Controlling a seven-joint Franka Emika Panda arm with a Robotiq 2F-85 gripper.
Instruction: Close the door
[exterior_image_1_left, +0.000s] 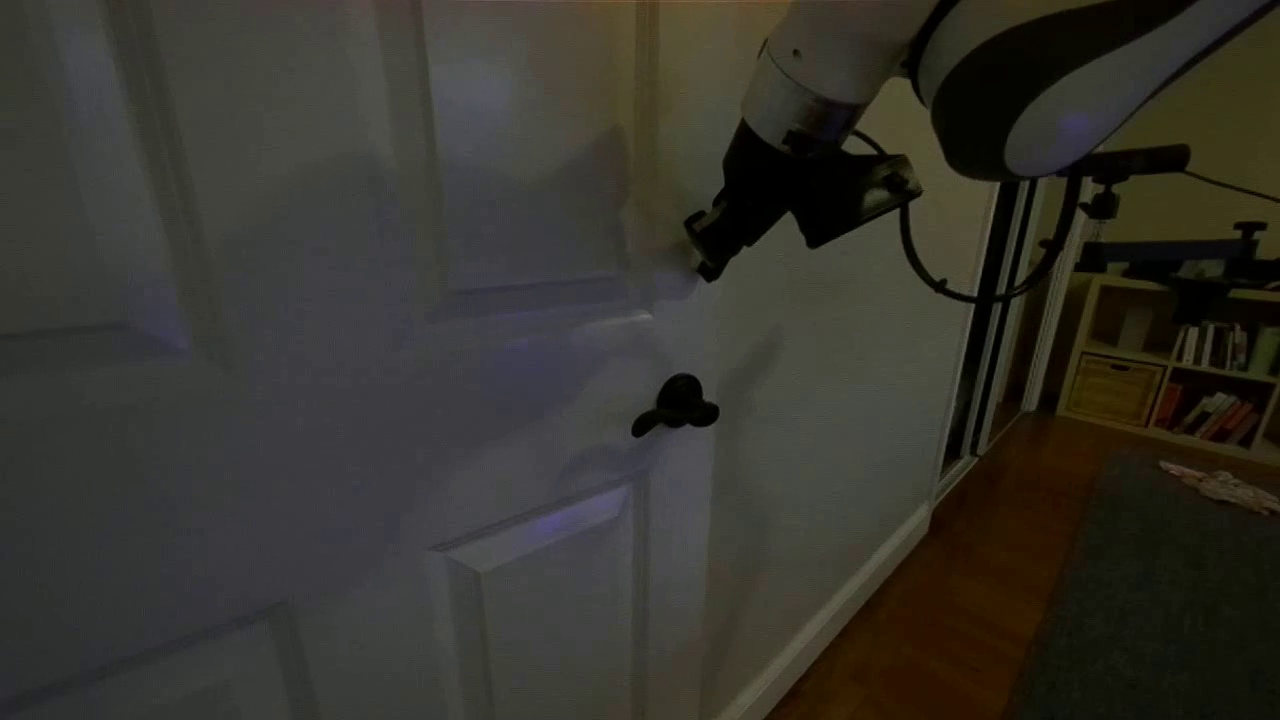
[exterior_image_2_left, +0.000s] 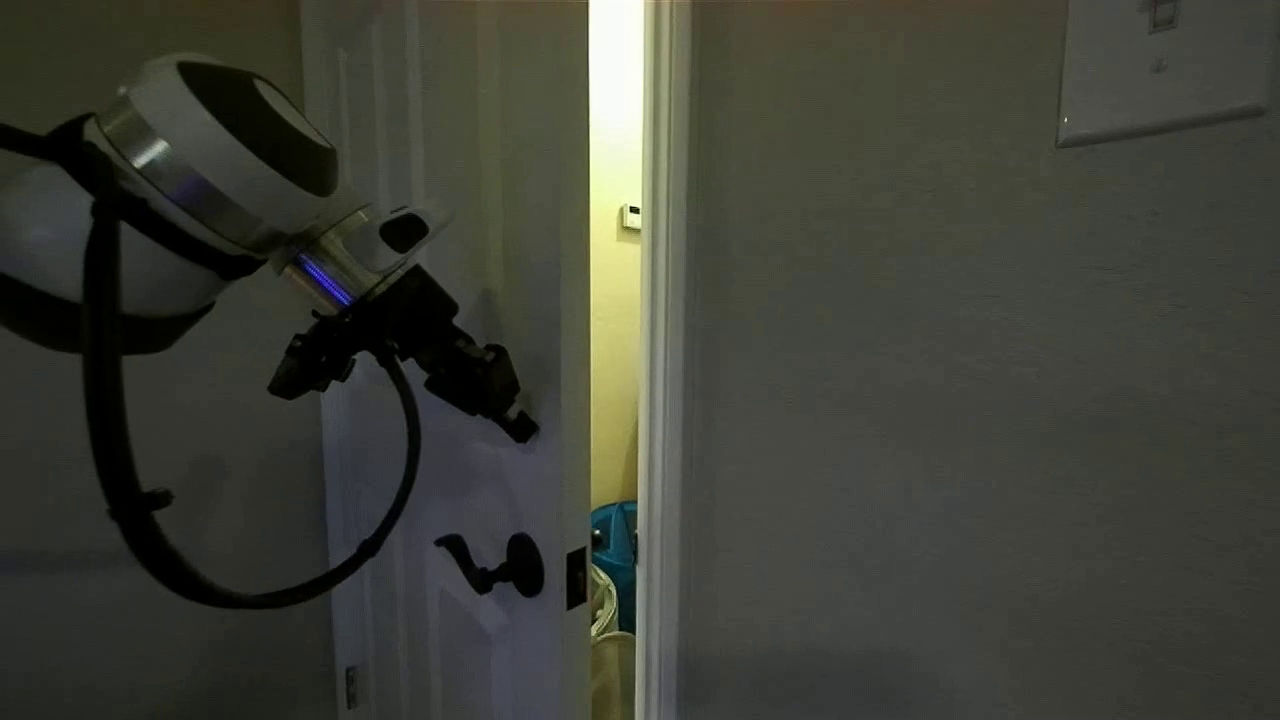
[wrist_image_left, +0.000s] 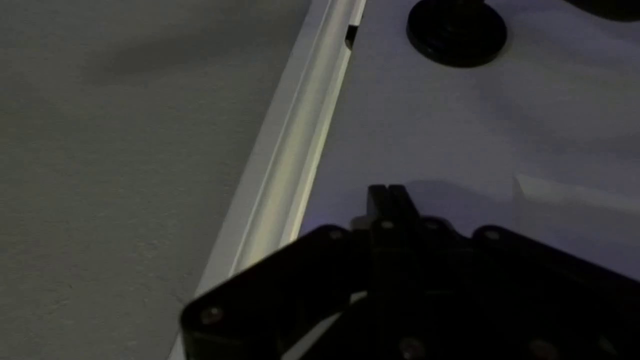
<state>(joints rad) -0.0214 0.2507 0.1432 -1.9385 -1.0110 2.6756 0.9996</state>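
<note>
Handle (wrist_image_left: 456, 39) cropped in wrist view, switch plate (exterior_image_2_left: 1165, 95) cropped above, books (exterior_image_1_left: 1213, 345) illegible

Gap (exterior_image_2_left: 614, 360) between door (exterior_image_2_left: 470, 480) and frame (exterior_image_2_left: 664, 400), handle (exterior_image_2_left: 515, 570) jutting below pincer (exterior_image_2_left: 521, 427)

Dim overall — pale wall (exterior_image_1_left: 850, 400) w/ white baseboard (exterior_image_1_left: 840, 612), wood floor (exterior_image_1_left: 900, 620), dark gray rug (exterior_image_1_left: 1150, 610), bookcase (exterior_image_1_left: 1127, 354) w/ books (exterior_image_1_left: 1212, 415) & basket (exterior_image_1_left: 1112, 392). Past white trim (exterior_image_2_left: 665, 350) — bright yellowish wall (exterior_image_2_left: 613, 400) w/ small white box (exterior_image_2_left: 631, 217); switch plate (exterior_image_2_left: 1165, 85) nearer.

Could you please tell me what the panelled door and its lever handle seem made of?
Panelled door: probably painted wood or composite, satin white, smooth with soft highlights. Lever handle: likely dark-finished metal, judging by its slender, curved form; dim light leaves plastic possible.
</note>
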